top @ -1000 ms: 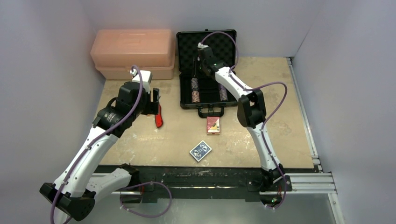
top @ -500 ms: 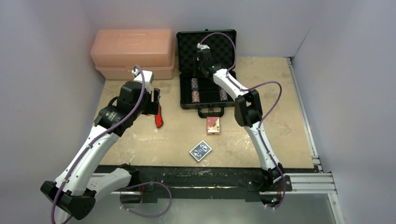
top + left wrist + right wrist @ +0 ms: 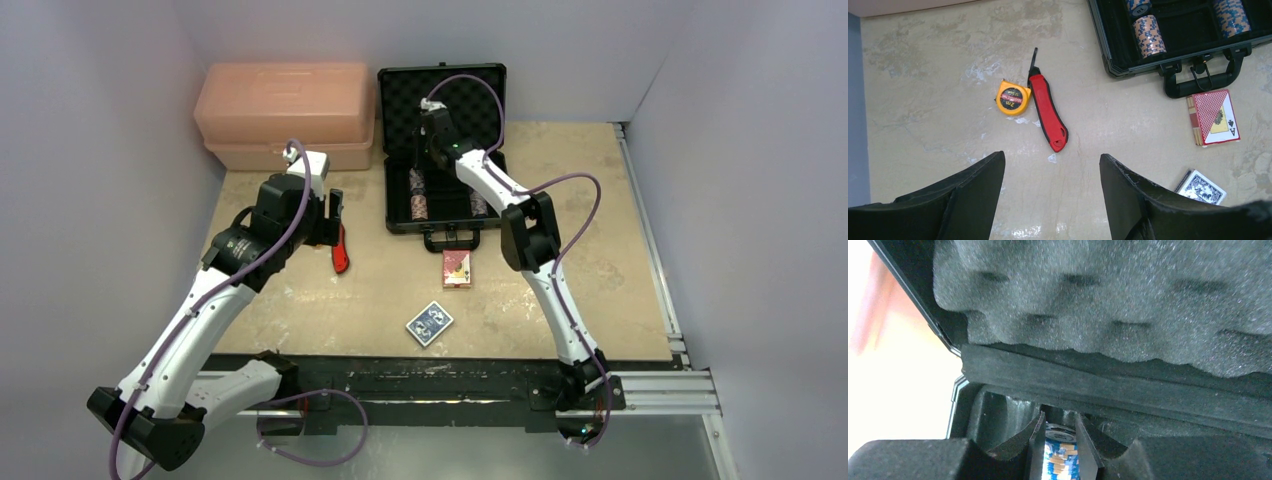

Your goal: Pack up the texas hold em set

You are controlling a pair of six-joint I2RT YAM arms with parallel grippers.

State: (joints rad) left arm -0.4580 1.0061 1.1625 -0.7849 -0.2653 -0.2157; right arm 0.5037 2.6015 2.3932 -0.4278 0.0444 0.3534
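The black briefcase (image 3: pixel 395 150) lies open at the back of the table, its foam-lined lid (image 3: pixel 1098 305) upright. Striped chip stacks (image 3: pixel 418 195) stand in its tray, also seen in the left wrist view (image 3: pixel 1149 36). My right gripper (image 3: pixel 1059 432) reaches deep into the tray and is shut on a blue-and-white chip stack (image 3: pixel 1062 457). The red card deck (image 3: pixel 457 268) lies just in front of the case handle (image 3: pixel 1205 82), and the blue deck (image 3: pixel 429 323) sits nearer the front edge. Over the left of the table my left gripper (image 3: pixel 1052 165) hangs open and empty.
A red utility knife (image 3: pixel 1048 112) and a yellow tape measure (image 3: pixel 1013 98) lie below the left gripper. A large pink toolbox (image 3: pixel 285 115) stands at the back left beside the case. White walls close in the table on three sides.
My right gripper has narrowed onto the chip stack and shifted slightly left and deeper into the case. The left arm has barely moved.
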